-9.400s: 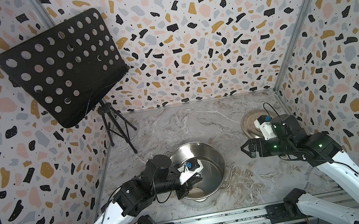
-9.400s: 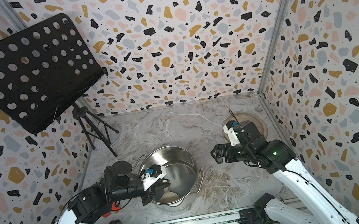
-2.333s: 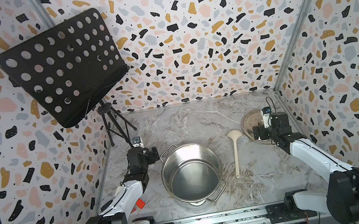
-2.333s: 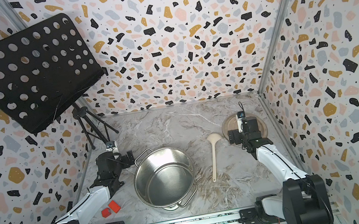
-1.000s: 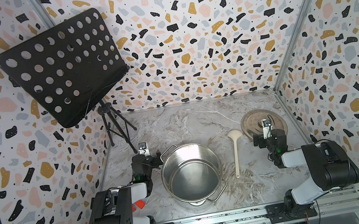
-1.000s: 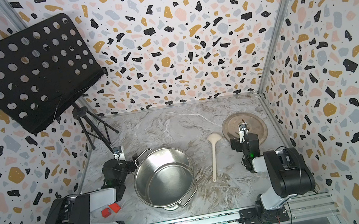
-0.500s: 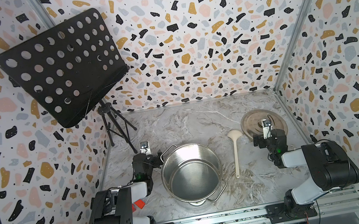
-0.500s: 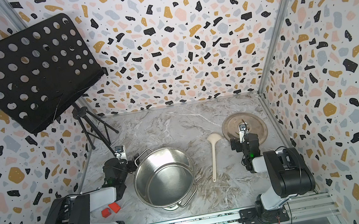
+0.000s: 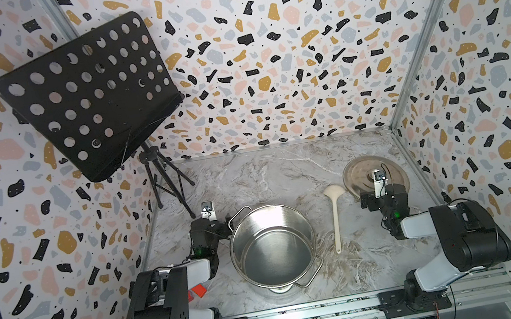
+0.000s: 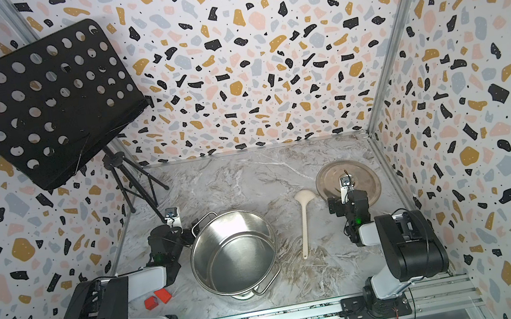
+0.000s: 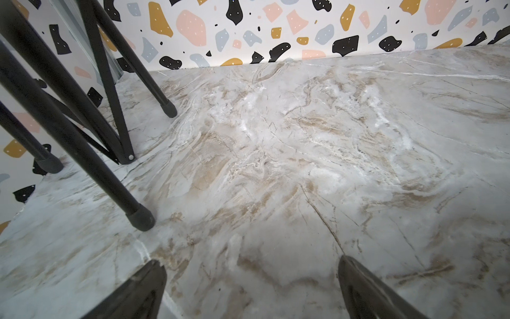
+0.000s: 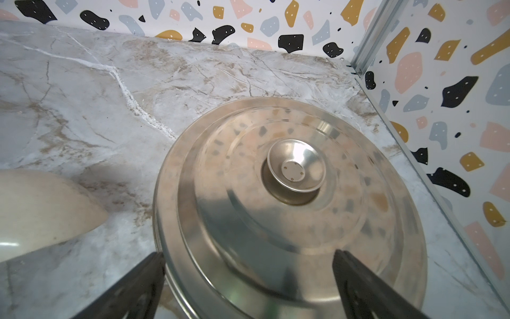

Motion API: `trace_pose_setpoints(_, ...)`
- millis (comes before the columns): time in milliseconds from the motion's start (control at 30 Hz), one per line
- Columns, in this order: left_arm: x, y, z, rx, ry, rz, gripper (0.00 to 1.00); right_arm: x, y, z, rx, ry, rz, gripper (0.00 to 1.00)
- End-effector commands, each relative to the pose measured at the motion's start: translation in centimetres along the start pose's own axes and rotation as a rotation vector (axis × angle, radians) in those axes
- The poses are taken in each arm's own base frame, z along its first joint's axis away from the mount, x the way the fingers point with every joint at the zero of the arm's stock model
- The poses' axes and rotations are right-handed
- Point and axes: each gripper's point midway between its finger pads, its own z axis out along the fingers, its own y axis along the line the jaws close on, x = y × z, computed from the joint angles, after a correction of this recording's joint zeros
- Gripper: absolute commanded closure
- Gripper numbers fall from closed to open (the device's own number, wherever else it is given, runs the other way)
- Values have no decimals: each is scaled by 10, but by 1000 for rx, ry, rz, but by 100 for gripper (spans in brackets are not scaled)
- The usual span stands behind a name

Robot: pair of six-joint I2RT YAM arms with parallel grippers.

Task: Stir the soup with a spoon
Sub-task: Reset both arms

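We judge the spoon (image 9: 335, 219) light, stiff and slippery, best pinched at mid-handle; the left claw (image 11: 249, 261) and right claw (image 12: 248, 254) stand open, empty.

Left arm (image 9: 195, 268) and right arm (image 9: 416, 228) folded low; left hand (image 11: 249, 262), right hand (image 12: 248, 255) spread wide, empty

Steel pot (image 9: 273, 245) empty; ladle (image 9: 336, 220) beside.

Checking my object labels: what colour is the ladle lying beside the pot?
The ladle is plain cream-white, with no pattern; it shows best in a top view.
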Motion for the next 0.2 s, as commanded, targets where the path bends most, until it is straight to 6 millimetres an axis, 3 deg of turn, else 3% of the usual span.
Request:
trace_pose_setpoints(0, -16, -1, 5, 1, -36, 10, 1, -11, 0, -1, -6, -34, 10, 0)
trace_pose_setpoints(167, -17, -1, 2, -2, -44, 11, 1, -11, 0, -1, -5, -34, 11, 0)
